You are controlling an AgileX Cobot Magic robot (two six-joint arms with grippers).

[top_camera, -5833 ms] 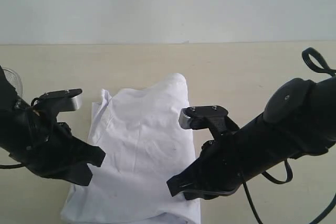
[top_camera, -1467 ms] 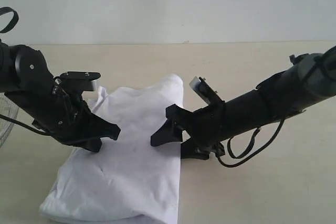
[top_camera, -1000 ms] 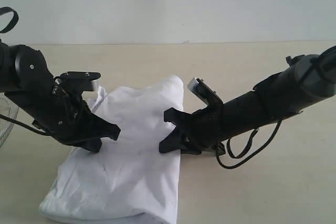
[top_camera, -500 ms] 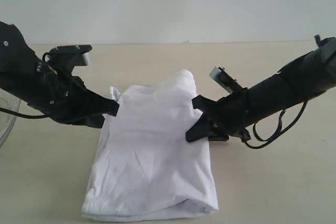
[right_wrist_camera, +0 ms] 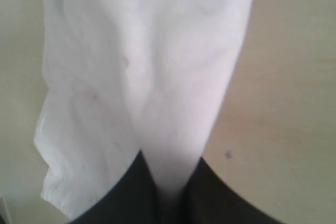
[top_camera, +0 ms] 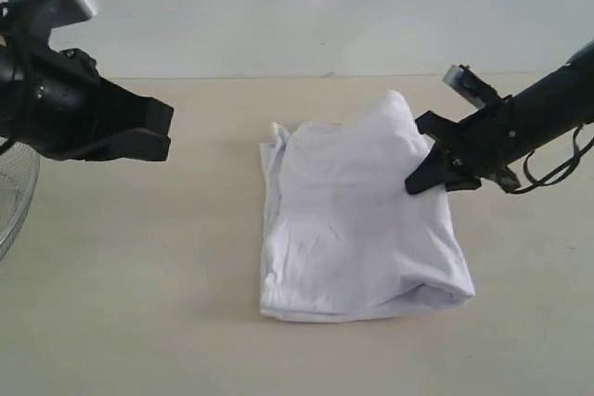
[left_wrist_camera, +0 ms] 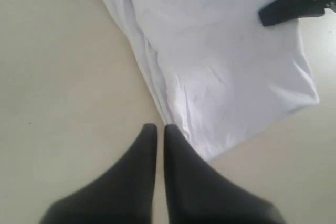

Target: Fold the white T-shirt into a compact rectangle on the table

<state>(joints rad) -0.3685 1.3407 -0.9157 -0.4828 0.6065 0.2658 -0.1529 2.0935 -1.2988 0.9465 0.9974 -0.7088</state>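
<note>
Shifted rightward since the earlier frames, the white T-shirt (top_camera: 357, 220) is laid centre-right on the surface (top_camera: 139, 275), folded roughly rectangular. Its right edge is pinched by the right claw (right_wrist_camera: 169, 169); the left claw (left_wrist_camera: 159, 129) is held closed and empty at upper left. Final neatening is judged outstanding.

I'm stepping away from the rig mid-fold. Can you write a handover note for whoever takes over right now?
Left gripper: shut, holding nothing, off to the shirt's left and apart from it.
Right gripper: shut on the white T-shirt at its right edge.
Shirt: on the table, layered into a rough, rumpled rectangle, plain white showing.
Left to do: release, then probably one more fold and a flattening.
</note>
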